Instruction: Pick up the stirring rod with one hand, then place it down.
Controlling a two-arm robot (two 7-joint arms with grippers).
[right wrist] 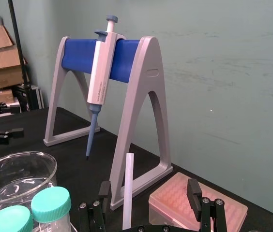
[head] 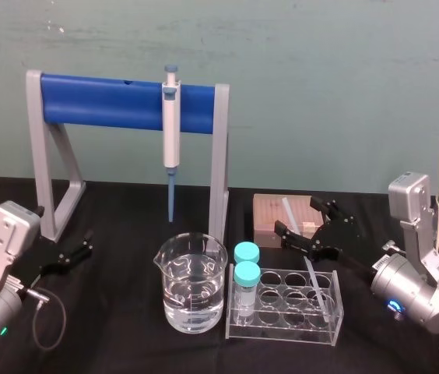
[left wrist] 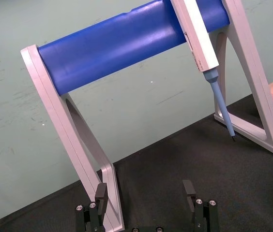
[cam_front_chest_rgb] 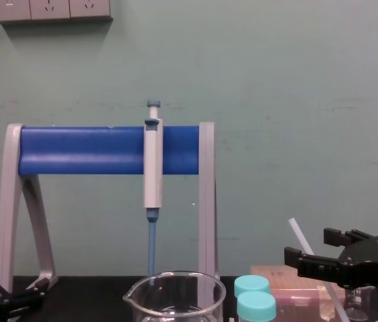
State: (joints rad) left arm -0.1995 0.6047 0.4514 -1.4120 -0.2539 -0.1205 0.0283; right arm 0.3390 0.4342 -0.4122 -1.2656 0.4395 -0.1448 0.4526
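Translucent stirring rod (right wrist: 127,188) — within right gripper (right wrist: 148,186)

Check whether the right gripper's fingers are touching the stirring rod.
Apart. In the right wrist view the stirring rod stands between the right gripper's open fingers, with background showing on each side. The left gripper rests far left.
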